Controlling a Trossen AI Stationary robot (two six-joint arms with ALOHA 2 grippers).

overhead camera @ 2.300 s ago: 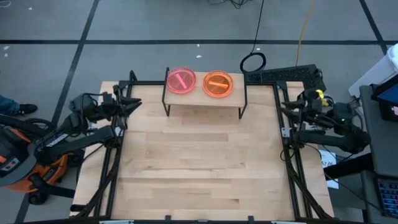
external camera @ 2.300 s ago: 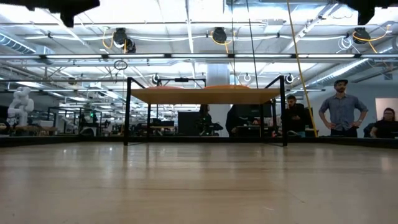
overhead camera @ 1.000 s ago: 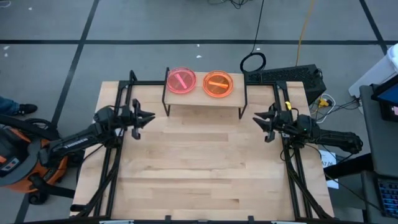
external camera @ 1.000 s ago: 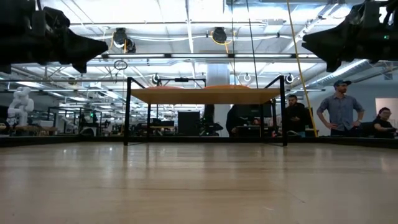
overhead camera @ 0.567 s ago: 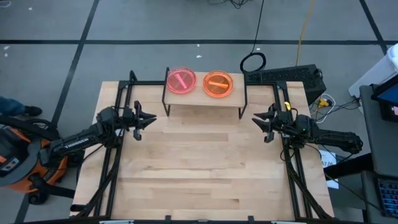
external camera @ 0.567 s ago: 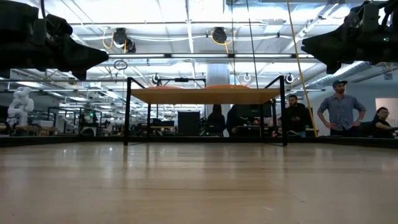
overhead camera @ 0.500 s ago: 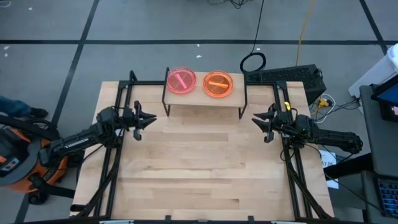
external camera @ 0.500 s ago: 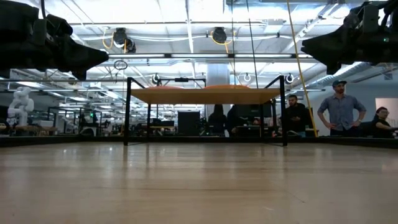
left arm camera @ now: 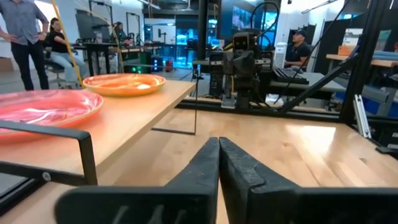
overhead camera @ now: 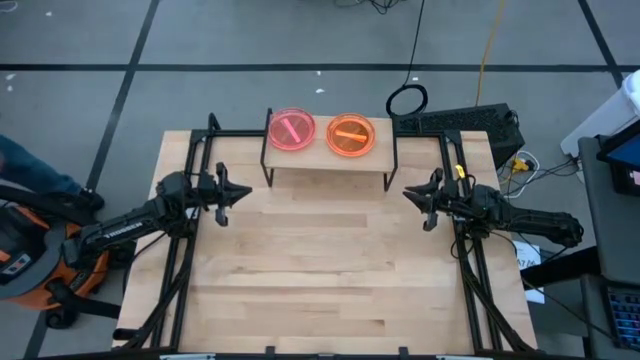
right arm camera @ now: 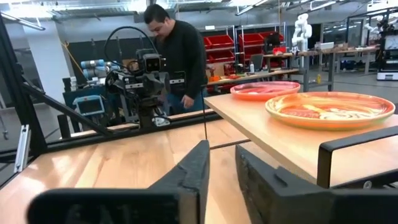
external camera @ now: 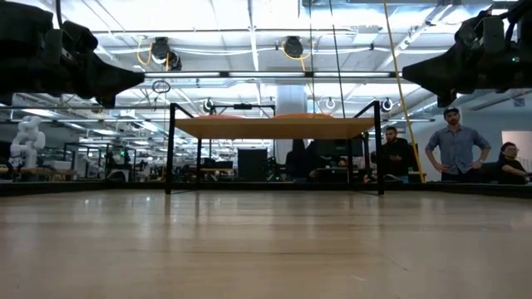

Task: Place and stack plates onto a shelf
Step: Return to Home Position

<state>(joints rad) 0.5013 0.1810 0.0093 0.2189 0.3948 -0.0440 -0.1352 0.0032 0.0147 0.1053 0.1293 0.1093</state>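
Observation:
The shelf [overhead camera: 330, 168] stands at the table's far middle on thin black legs. On it, side by side, rest a pink plate [overhead camera: 291, 131] on the left and an orange plate [overhead camera: 351, 134] on the right. No green plate shows. My left gripper [overhead camera: 226, 192] hovers shut at the table's left edge, level with the shelf's near left leg. In the left wrist view the pink plate [left arm camera: 46, 107] and the orange plate [left arm camera: 124, 83] sit on the board. My right gripper [overhead camera: 420, 198] hovers by the right edge with a narrow gap between its fingers [right arm camera: 221, 155].
Black frame rails [overhead camera: 192, 250] run along the table's left and right sides under the arms. Bare tabletop [overhead camera: 320, 270] lies between the grippers and toward the near edge. People [external camera: 454, 148] stand in the room beyond the table. A cable coil [overhead camera: 407, 99] lies on the floor behind.
My right gripper has crept a little toward the table's left, nearer the shelf's right leg. The plates and shelf have stayed where they were.

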